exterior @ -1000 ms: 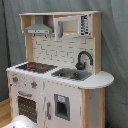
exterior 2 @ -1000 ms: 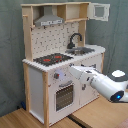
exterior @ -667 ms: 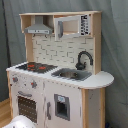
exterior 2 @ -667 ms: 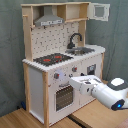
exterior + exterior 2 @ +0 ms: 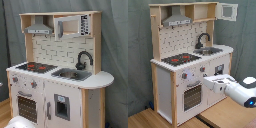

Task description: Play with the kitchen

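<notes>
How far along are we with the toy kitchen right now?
Done: the small upper cabinet door of the pale wood and white toy kitchen stands open. In hand: the white robot arm reaches toward the front, near the windowed oven door. Left: oven door looks shut.

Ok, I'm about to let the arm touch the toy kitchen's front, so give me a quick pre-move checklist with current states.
1. Gripper lined up with the kitchen front, near the oven door: ok.
2. Fingers open or shut: open.
3. Oven door closed: ok.
4. Hob free of loose items: ok.
5. Upper cabinet door closed: not ok, it hangs open.
6. Contact with the front panel: cannot tell.
</notes>
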`<state>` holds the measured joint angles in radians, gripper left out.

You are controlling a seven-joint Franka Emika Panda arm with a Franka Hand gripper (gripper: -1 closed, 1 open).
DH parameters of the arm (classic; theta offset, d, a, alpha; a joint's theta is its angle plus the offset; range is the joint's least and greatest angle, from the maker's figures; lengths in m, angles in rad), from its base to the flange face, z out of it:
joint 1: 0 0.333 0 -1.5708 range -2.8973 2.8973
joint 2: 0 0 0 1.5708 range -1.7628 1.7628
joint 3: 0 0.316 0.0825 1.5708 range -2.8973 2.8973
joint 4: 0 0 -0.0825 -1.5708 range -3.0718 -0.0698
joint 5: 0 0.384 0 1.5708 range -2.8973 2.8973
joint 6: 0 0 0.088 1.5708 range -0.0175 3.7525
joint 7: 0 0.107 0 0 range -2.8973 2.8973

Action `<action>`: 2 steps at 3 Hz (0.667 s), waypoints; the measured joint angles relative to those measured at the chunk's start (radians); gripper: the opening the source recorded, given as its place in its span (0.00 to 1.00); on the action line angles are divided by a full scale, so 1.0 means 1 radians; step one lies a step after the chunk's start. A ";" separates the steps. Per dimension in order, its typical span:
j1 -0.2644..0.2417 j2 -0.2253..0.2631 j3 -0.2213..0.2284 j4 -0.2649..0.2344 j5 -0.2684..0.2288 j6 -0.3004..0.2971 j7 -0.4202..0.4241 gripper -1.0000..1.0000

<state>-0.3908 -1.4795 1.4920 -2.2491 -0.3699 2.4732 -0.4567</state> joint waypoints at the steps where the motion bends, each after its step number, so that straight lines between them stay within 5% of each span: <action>1: 0.058 0.001 -0.017 -0.085 0.000 0.025 -0.014 1.00; 2: 0.117 0.002 -0.028 -0.174 0.000 0.047 -0.018 1.00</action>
<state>-0.2740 -1.4777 1.4635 -2.4232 -0.3700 2.5202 -0.4748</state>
